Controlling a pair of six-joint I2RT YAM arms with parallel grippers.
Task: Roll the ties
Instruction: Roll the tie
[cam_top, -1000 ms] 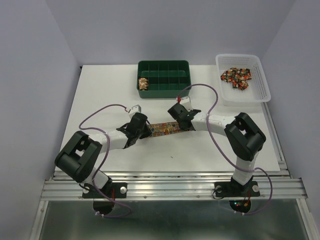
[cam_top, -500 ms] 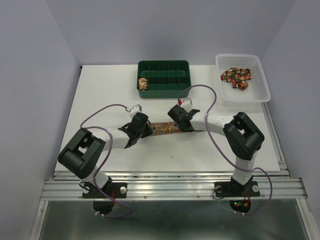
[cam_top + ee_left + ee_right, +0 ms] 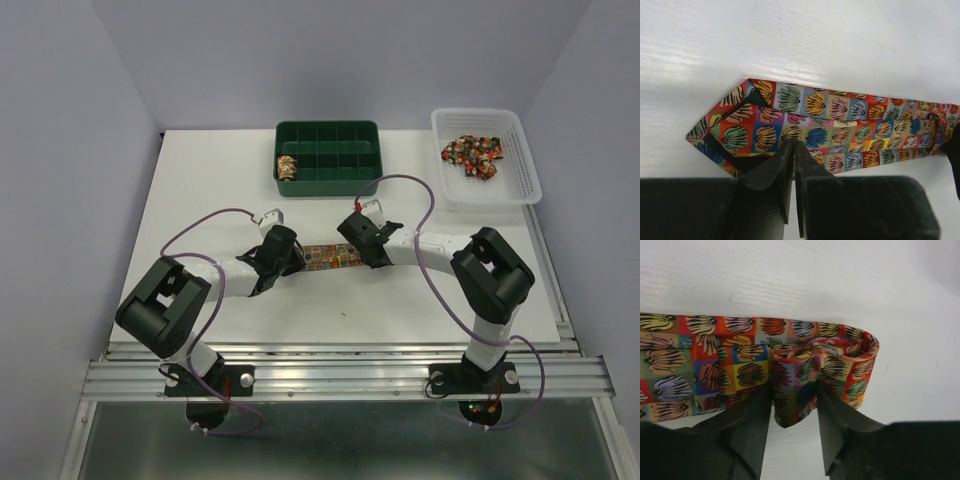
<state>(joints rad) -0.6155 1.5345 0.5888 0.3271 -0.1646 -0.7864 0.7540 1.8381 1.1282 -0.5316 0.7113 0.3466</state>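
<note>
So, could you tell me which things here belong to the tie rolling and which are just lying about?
Job: half-rolled tie, rolled tie, green divided box, white basket, loose ties.
Lying about: nothing besides the arms' purple cables.

**Hidden / cut off**

Top view: both ends of the tie (image 3: 328, 257) sit under left hand (image 3: 287, 262) & right hand (image 3: 362, 243).
Left wrist: near edge behind fingers (image 3: 765, 172); far end leaves frame.
Right wrist: flat part cut at frame edge.
Ties (image 3: 474, 155) in basket (image 3: 510, 185): count too small to tell.

Bright even light, soft shadows, right wrist view blurred, the others fairly sharp.
</note>
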